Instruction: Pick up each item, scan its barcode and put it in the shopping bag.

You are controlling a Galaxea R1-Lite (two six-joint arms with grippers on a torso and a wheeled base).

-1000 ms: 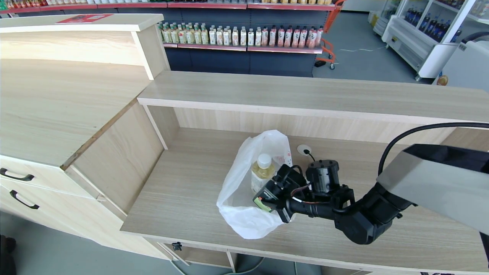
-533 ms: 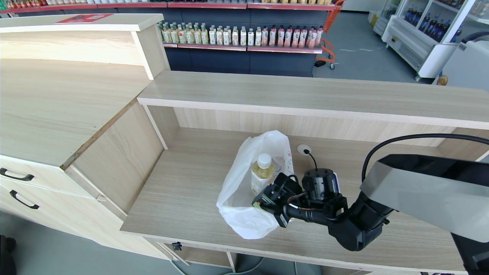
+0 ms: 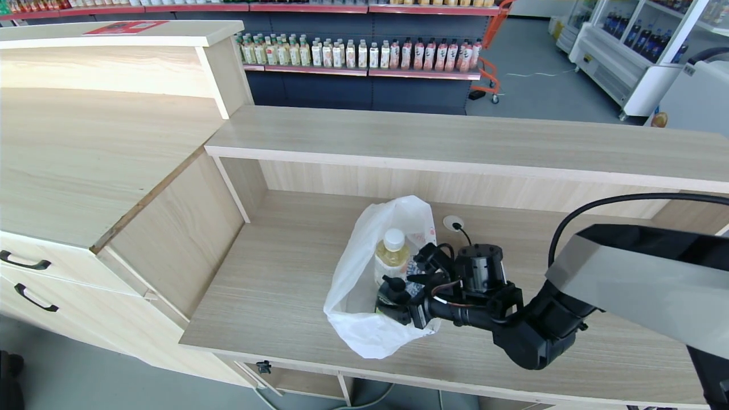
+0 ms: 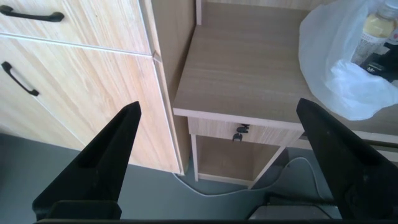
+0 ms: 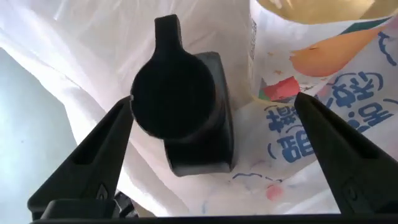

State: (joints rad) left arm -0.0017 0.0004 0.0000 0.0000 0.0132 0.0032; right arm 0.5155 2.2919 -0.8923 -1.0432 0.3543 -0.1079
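A white plastic shopping bag [image 3: 364, 324] lies open on the lower wooden desk [image 3: 273, 285]. Inside it stands a tea bottle [image 3: 392, 253] with a white cap, and beside that a dark item with a black cap [image 3: 392, 290]. My right gripper [image 3: 413, 282] is at the bag's mouth, open, one finger on each side of the dark item. The right wrist view shows that item [image 5: 180, 106] from above between the spread fingers of the right gripper [image 5: 214, 106], next to the tea bottle [image 5: 311, 43]. My left gripper [image 4: 219, 109] hangs open by the desk's front edge, with the bag [image 4: 339, 74] farther off.
A round cable grommet [image 3: 453, 222] with a black cable sits just to the right of the bag. A raised counter top [image 3: 455, 142] runs along the back, and a taller cabinet with drawers [image 3: 25, 265] stands at the left. Store shelves of bottles [image 3: 359, 54] are behind.
My right gripper carried the dark item down into the bag, then opened and let it go. The item now stands in the bag beside the tea bottle.
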